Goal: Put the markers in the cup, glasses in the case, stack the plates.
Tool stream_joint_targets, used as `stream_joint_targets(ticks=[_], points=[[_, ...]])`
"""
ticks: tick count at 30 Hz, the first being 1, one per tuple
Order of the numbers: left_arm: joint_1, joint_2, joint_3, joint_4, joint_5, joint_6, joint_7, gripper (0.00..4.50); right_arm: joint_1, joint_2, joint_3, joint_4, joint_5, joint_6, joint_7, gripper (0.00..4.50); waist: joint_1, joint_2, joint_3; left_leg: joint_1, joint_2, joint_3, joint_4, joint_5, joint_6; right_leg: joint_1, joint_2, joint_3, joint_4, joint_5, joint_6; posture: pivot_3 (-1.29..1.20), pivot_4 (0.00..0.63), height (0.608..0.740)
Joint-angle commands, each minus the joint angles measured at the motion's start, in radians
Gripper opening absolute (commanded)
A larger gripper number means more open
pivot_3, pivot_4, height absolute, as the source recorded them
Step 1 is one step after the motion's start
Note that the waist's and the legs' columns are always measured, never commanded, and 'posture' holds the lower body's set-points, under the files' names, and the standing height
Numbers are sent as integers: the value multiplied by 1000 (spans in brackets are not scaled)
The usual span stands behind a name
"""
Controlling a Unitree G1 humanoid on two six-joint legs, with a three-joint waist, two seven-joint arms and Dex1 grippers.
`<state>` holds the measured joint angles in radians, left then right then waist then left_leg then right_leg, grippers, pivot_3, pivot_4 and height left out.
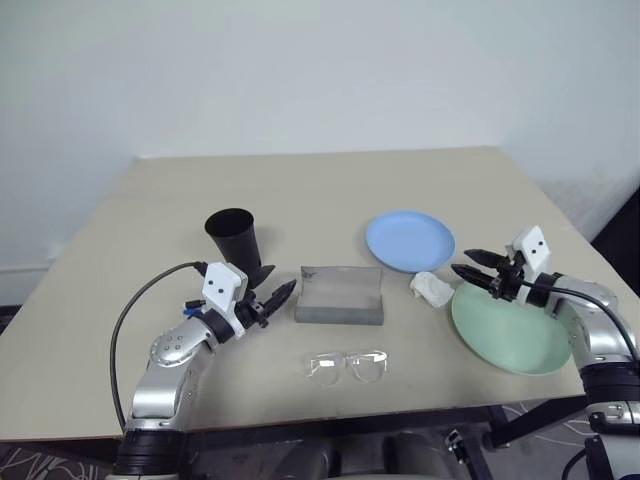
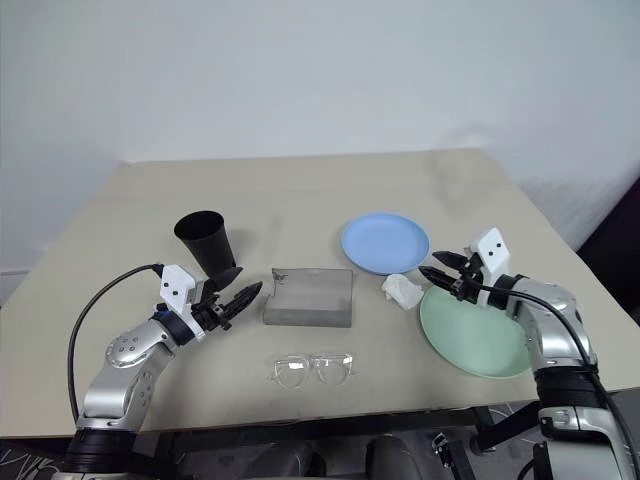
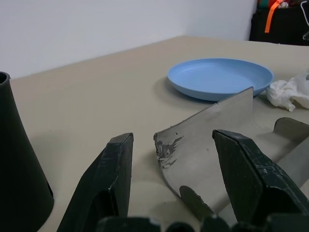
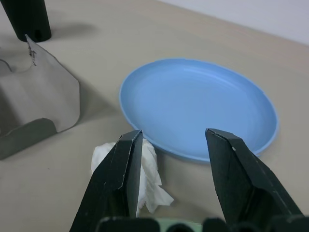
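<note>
The black cup (image 1: 232, 235) stands upright left of the table's centre. The grey case (image 1: 340, 296) lies open in the middle, and the clear glasses (image 1: 347, 366) lie in front of it near the table's front edge. At the right sit the light blue plate (image 1: 410, 241) and, nearer, the mint green plate (image 1: 510, 328), side by side. My left gripper (image 1: 283, 293) is open and empty between cup and case, pointing at the case's left end (image 3: 203, 145). My right gripper (image 1: 462, 261) is open and empty above the green plate's left rim, pointing toward the blue plate (image 4: 198, 106). A marker is partly in view behind my left wrist.
A white paper wad (image 1: 432, 289) lies between the two plates, just ahead of my right gripper's fingers (image 4: 123, 169). A black cable (image 1: 140, 305) loops off my left arm. The table (image 1: 300, 190) has bare room at the back; its right edge runs close past the green plate.
</note>
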<state>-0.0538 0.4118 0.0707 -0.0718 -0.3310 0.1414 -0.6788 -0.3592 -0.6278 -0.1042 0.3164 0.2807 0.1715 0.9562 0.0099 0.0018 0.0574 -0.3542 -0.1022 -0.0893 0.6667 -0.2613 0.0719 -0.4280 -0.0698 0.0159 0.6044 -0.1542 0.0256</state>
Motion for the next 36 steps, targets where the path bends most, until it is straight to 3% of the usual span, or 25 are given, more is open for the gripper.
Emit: stream_joint_targets(ticks=[1,3,6,11,20,36], points=[[-19,0,-3,-61,-25,7,-13,2723,-12,-35,-30,-14,14,1,10,2243,0,0,0,0,0,0,0,0,0,0,0,0,0,0,0,0,0,740],[-10,-8,-36,-89,-27,25,-27,2723,-22,-69,-39,24,13,-3,38,2243,0,0,0,0,0,0,0,0,0,0,0,0,0,0,0,0,0,740],[-2,-8,-57,-105,-21,39,-39,2723,-34,-109,-44,72,11,0,63,2811,0,0,0,-1,0,0,0,0,0,0,0,0,-2,0,0,0,0,740],[13,-12,-65,-139,-22,62,-36,2723,-75,-180,-27,222,-58,-64,50,4414,0,0,0,-1,1,1,0,0,0,0,0,-1,-2,0,0,0,0,740],[14,-2,-79,-186,-34,106,-71,2723,-152,-241,-14,411,-78,59,113,4414,0,1,1,-1,5,5,0,0,1,1,1,-2,-6,0,0,0,0,740],[-18,-2,-105,-158,-26,110,-86,2723,-224,-236,9,614,-128,127,149,4414,0,2,1,-3,5,5,0,-1,2,2,1,-2,-12,0,0,0,0,740]])
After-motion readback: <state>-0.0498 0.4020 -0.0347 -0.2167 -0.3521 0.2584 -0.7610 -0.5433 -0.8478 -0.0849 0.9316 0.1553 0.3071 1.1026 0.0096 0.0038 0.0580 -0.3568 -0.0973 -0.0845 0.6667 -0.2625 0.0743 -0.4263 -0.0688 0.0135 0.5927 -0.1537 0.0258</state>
